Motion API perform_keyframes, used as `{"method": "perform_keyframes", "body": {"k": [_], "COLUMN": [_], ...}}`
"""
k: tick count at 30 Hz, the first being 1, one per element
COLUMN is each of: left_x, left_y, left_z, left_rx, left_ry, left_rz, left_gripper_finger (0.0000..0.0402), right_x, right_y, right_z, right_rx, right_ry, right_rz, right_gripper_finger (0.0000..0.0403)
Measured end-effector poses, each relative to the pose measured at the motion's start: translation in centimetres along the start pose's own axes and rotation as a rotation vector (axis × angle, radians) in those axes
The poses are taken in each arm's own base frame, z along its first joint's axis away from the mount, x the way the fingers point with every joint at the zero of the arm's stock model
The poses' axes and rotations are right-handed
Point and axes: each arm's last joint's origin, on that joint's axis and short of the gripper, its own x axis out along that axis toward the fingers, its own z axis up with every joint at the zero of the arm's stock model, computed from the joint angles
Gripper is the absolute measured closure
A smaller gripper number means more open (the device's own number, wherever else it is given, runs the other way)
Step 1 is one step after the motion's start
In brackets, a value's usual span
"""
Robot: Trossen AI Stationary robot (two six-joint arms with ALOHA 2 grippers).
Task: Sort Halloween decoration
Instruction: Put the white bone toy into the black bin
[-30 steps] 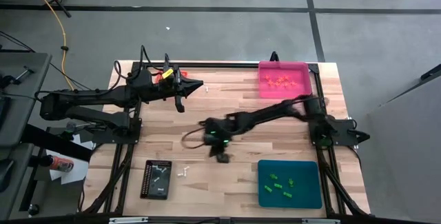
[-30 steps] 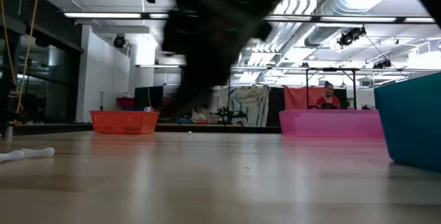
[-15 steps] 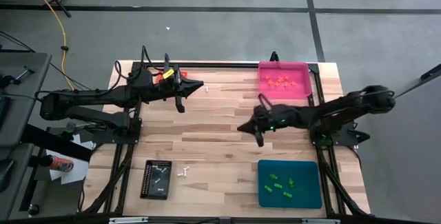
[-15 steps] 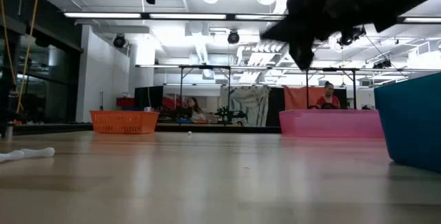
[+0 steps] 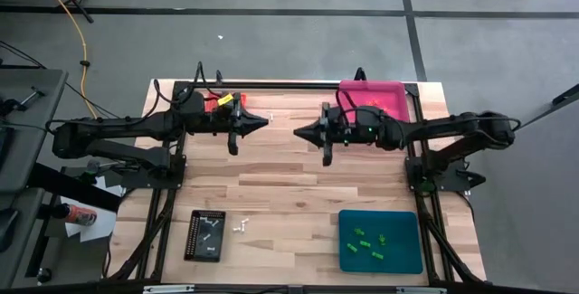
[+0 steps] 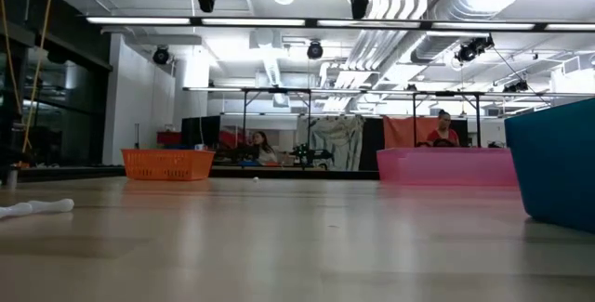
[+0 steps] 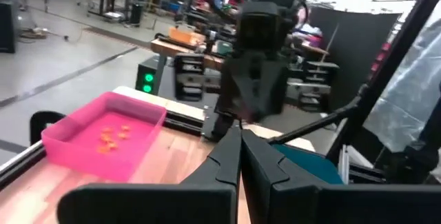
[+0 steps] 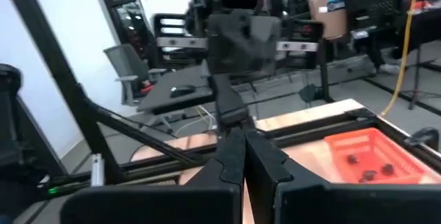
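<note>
Right gripper (image 5: 298, 132) swung up from mid-table to the far edge, jaws shut, empty, tip to tip with left gripper (image 5: 264, 122), also shut, empty. Looks like a parked pose, yet white trinkets (image 5: 241, 227) lie loose, well nearer than both tips.

Pink tray (image 5: 391, 90) behind right gripper: orange trinkets (image 7: 112, 135). Teal tray (image 5: 407, 258): green trinkets (image 5: 369, 242). Orange tray (image 8: 372, 145): dark trinkets (image 8: 368, 172). Black tray (image 5: 194, 240): white pieces (image 5: 209, 233).

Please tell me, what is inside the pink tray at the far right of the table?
In the pink tray, a few small orange trinkets lie near the middle of its floor. In the high view the right arm reaches across the tray's front part and covers it, so I cannot tell what lies there.
</note>
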Motion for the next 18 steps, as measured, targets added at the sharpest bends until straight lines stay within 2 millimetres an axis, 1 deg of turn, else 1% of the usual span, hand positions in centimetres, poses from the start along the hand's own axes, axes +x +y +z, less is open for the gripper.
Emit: {"method": "perform_keyframes", "body": {"k": [4,7,11,12,14,18], "left_x": [0.0,-0.1,-0.7,-0.8,-1.4,-2.9], "left_y": [0.1,0.4,1.1,1.4,2.2,3.7], "left_z": [-0.2,-0.4,-0.3,-0.5,-1.6,-3.4], "left_rx": [0.038,0.072,0.096,0.099,0.074,-0.031], "left_ry": [0.021,0.053,0.081,0.07,0.046,-0.096], "left_rz": [-0.01,-0.005,-0.058,-0.065,-0.063,-0.039], "left_gripper_finger": [0.0401,0.0402,0.0402,0.0402,0.0402,0.0401], "right_x": [0.1,0.1,0.1,0.1,0.1,0.1], "right_y": [-0.5,-0.9,-1.2,-1.2,-1.2,-1.2], "right_z": [1.0,1.0,0.8,0.7,0.7,0.5], "right_rx": [0.001,0.026,0.056,0.06,0.06,0.065], "right_ry": [-0.031,-0.024,-0.001,0.003,0.001,0.027], "right_rz": [-0.017,-0.032,-0.046,-0.047,-0.045,-0.051], "right_gripper_finger": [0.0402,0.0402,0.0402,0.0402,0.0402,0.0402]}}
